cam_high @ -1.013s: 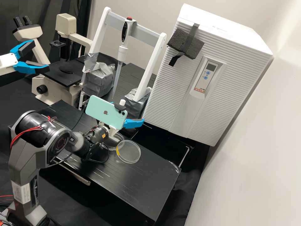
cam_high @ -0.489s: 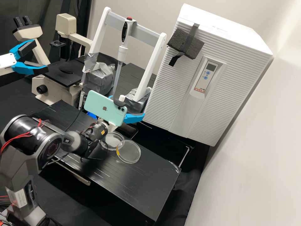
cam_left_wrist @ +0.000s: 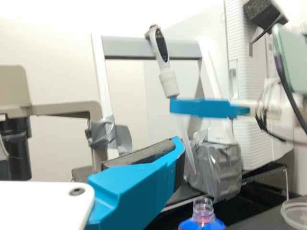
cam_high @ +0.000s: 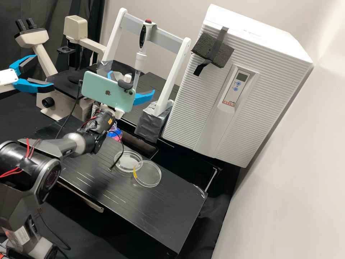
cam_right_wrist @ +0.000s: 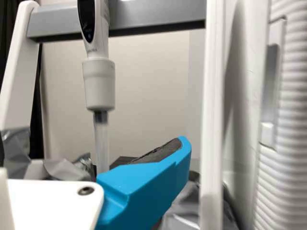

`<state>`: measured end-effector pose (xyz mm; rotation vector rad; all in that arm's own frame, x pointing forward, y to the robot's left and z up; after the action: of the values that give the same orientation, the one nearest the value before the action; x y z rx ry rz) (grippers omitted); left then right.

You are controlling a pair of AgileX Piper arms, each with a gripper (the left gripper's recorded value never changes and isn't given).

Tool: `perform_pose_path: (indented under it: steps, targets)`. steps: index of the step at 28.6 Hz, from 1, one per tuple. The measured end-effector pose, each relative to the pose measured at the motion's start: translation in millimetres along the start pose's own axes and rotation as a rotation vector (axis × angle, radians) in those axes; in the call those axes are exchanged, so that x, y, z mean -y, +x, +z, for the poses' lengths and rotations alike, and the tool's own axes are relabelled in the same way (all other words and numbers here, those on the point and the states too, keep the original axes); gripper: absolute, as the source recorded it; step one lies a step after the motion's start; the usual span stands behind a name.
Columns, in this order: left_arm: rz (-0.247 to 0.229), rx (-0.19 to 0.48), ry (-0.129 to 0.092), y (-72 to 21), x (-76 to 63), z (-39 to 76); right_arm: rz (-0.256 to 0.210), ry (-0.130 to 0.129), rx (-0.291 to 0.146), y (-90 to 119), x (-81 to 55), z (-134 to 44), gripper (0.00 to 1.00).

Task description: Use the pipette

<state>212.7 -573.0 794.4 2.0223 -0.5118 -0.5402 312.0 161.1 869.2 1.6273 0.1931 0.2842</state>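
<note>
The right gripper point(cam_high: 131, 83) is up at the pipette point(cam_high: 143, 34), with its blue fingers point(cam_high: 143, 97) spread wide and not pinching anything. In the high view the pipette's thin clear tip drops down between the 2 fingers. The left wrist view puts one of those fingers level with the tip, just under the white collar. Can't tell if anything is actually touching. In the right wrist view the pipette hangs right in front, just past the blue finger. The pipette itself hangs upright from the grey crossbar of the white stand point(cam_high: 171, 77), red button on top.

There's a mint green phone point(cam_high: 106, 91) clamped on that arm's wrist, right behind the gripper. The stand's feet are wrapped in grey tape point(cam_high: 149, 120).

The left gripper point(cam_high: 44, 71) is way off at the far left by the microscope point(cam_high: 54, 97), also spread open and holding nothing, well apart from the pipette.

Below the right arm, on the black raised platform point(cam_high: 161, 212), 2 clear petri dishes point(cam_high: 126, 160) lie right up against each other. A small bottle point(cam_left_wrist: 204, 221) of pink liquid stands at the back of the platform. A big white ribbed unit point(cam_high: 215, 108) sits just beside the stand.
</note>
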Motion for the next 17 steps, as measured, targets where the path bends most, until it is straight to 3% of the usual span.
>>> perform_pose_path:
  steps: [3,7,9,16,17]
  targets:
    - [-0.003,-0.003,-0.002,0.4,1.0,-0.5,0.005,-0.008,-0.002,11.1,-5.1,-9.2,1.0]
    - [-0.011,-0.006,-0.004,1.0,3.0,-1.2,0.033,-0.044,-0.011,25.4,-13.5,-22.3,1.0]
    - [-0.016,-0.01,-0.006,1.5,4.7,-1.8,0.046,-0.05,-0.008,32.7,-16.8,-29.4,1.0]
    - [-0.019,-0.027,-0.017,2.1,6.4,-3.8,0.043,-0.087,0.022,59.0,-12.6,-40.4,1.0]
    - [-0.019,-0.027,-0.017,2.1,6.4,-3.8,0.032,-0.099,0.028,62.6,-9.3,-40.0,0.0]
